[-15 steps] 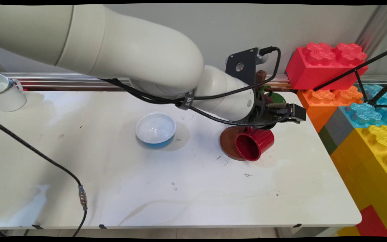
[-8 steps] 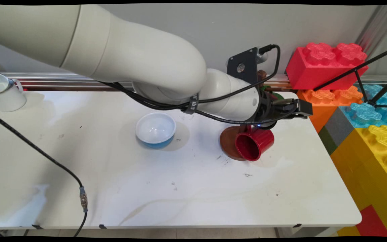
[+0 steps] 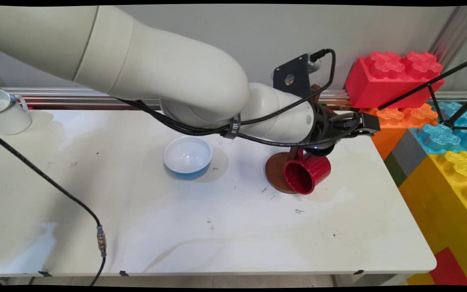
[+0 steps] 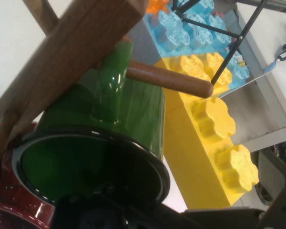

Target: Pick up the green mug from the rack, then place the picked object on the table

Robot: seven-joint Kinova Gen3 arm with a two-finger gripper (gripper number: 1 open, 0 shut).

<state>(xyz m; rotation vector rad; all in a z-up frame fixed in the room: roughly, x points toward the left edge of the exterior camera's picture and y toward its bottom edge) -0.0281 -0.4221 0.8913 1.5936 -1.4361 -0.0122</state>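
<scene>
Main view: the gripper (image 3: 333, 130) hangs just above a red mug (image 3: 307, 174) that hangs by its handle on a wooden stand.

Hand view: a green mug (image 4: 109, 124) hangs on the stand's peg (image 4: 169, 78), close before the gripper. The gripper is open. The mug looks glazed, so it is probably stiff, slick and chippable. Its rim wall seems the best hold.

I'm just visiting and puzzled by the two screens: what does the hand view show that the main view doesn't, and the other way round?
Only the hand view shows the green mug close up, hanging on a wooden peg. Only the main view shows the blue bowl, the white cup and the brown base. Both show the red mug and the yellow blocks.
</scene>
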